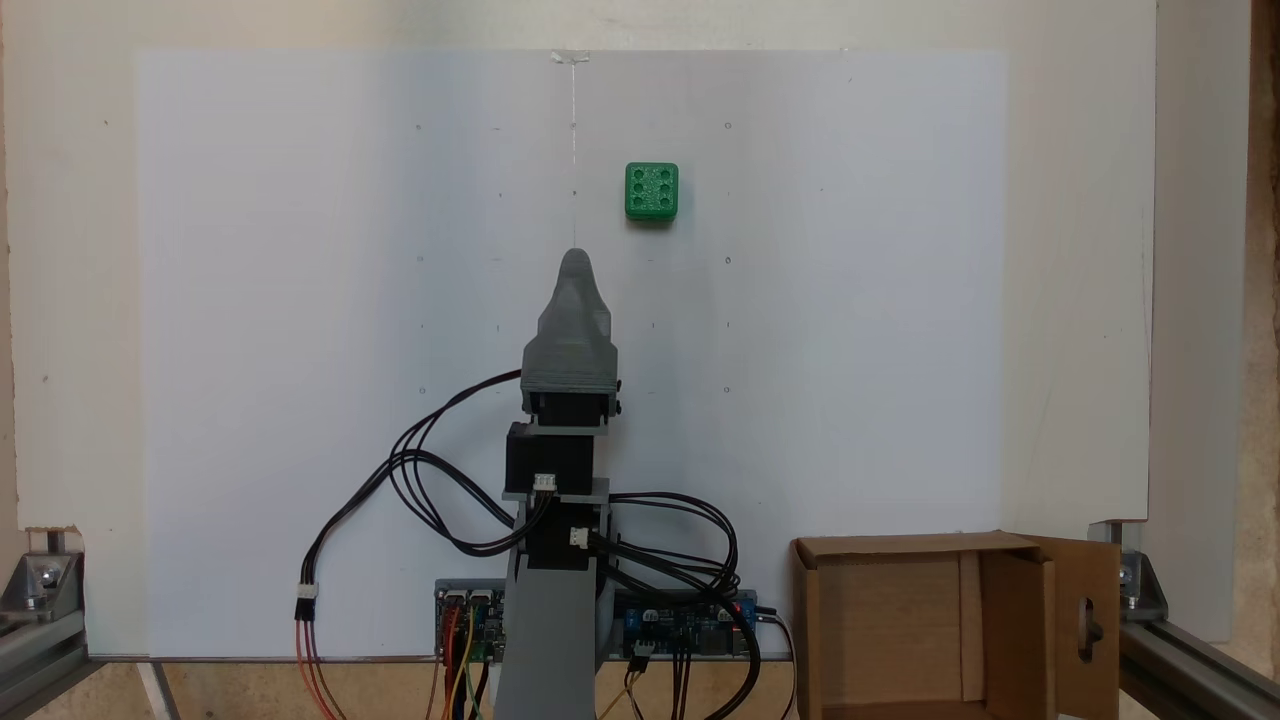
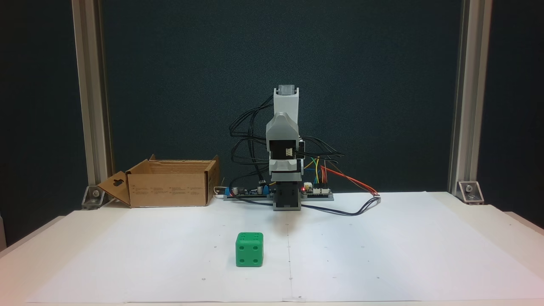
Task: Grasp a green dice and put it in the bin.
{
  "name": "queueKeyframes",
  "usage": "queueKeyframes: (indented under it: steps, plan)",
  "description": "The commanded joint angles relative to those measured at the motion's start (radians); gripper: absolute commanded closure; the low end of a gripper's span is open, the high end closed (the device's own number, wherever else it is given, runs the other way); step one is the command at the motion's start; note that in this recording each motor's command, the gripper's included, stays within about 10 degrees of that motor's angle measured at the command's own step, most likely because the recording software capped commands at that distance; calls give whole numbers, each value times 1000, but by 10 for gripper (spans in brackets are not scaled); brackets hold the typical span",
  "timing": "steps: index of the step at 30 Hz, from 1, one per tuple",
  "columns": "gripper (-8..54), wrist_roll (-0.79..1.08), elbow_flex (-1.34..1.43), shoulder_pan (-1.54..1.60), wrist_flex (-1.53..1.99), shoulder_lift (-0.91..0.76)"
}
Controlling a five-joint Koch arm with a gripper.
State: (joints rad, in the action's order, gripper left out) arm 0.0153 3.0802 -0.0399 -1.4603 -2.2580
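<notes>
Green dice (image 1: 651, 191) sits free on the white paper sheet (image 1: 300, 400) covering the table, six-pip face up in a fixed view; in a fixed view (image 2: 249, 249) a four-pip face shows toward that camera. Flat on one face, nothing touching it. Position: toward the sheet's edge farthest from the arm base, just off the sheet's centre line, on the same side as the bin. Open paper all round it, so approach is unobstructed from any side.

Gripper (image 1: 574, 262) well apart from dice, arm folded up over its base w/ tip aimed along the centre line. Looks like a rest/home pose, i.e. reach not yet begun (judgement). Jaw state: cannot tell. In one fixed view a single grey tip shows, jaws stacked one behind the other; the other view shows the arm (image 2: 285, 144) end-on.

Bin (image 1: 925, 625) at the sheet's corner beside the arm base, open top up, flap w/ handle hole folded outward (image 2: 114, 187). Prob. placed there so the drop is a short swing from base. Empty as far as visible.

Controller boards (image 1: 470, 620) and loose cables (image 1: 430, 480) along the base-side edge, clear of dice path.
</notes>
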Motion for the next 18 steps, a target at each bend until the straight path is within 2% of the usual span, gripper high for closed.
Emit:
queueKeyframes:
  steps: [1,6,18]
  plan:
    - [23,-14,32,-84,175,-103]
    - [23,-14,31,-86,431,-103]
    - [23,-14,31,-89,431,-103]
